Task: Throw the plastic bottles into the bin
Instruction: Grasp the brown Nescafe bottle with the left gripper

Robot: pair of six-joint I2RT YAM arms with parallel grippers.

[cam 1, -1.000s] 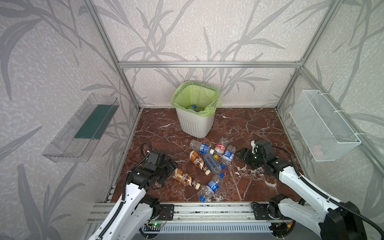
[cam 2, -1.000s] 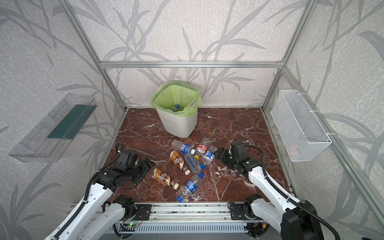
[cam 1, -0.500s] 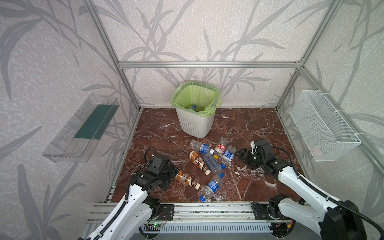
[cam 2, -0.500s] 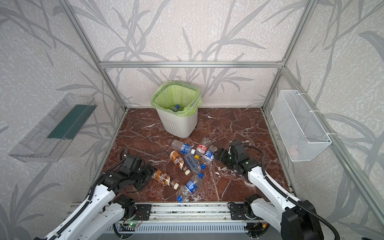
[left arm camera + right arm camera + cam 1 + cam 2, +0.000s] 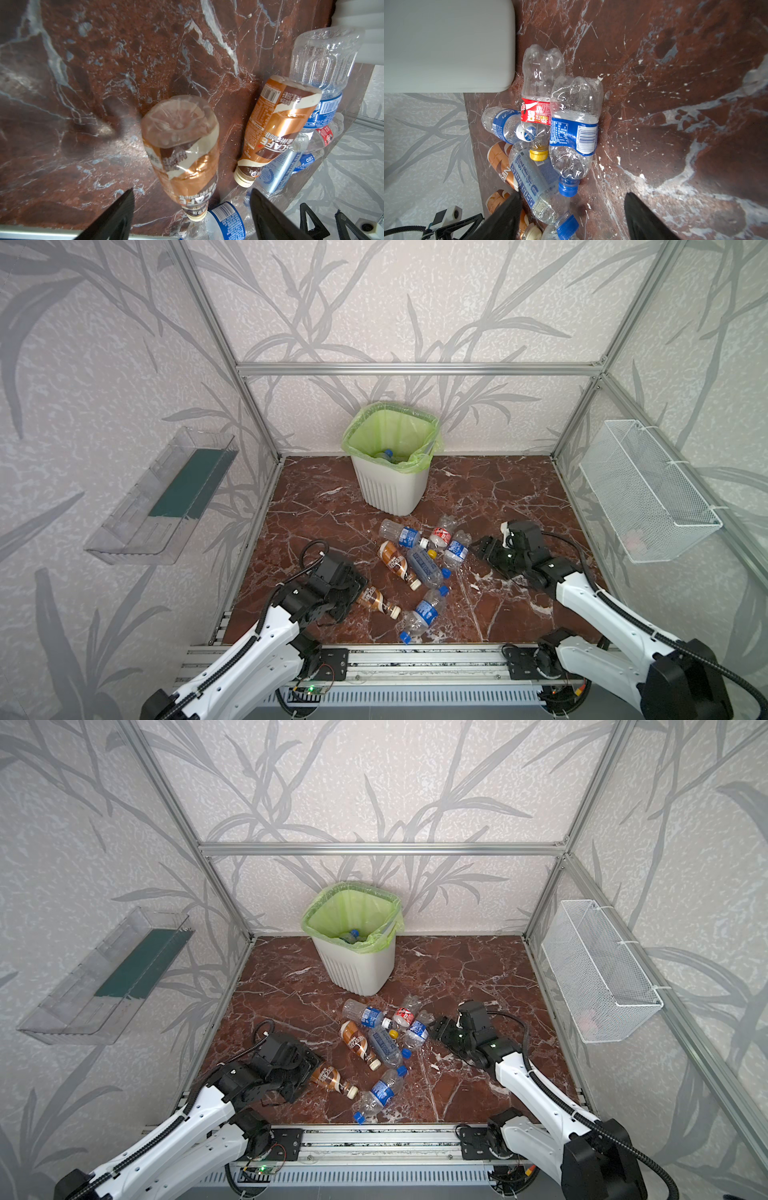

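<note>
Left gripper (image 5: 191, 190) is spread wide and grasps nothing, jaws flanking a brown-gold bottle (image 5: 187, 166) lying on the floor (image 5: 83, 62), untouched as far as shows. It looks empty: light, slick, easily dented, so I'd pinch across the labelled middle. Right gripper (image 5: 573, 195), also parted and empty, faces a blue-labelled bottle (image 5: 574, 128) just ahead; the bin (image 5: 390, 489) stands well beyond both

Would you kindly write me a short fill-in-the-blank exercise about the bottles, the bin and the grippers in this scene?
1. The bin is lined with a ____ bag.
2. The coffee bottle lying between the open jaws of the left gripper wears a ____ label.
3. The red-labelled bottle has a ____ cap.
4. The right gripper is ____, holding nothing.
Missing words: green; brown; yellow; open.
</note>
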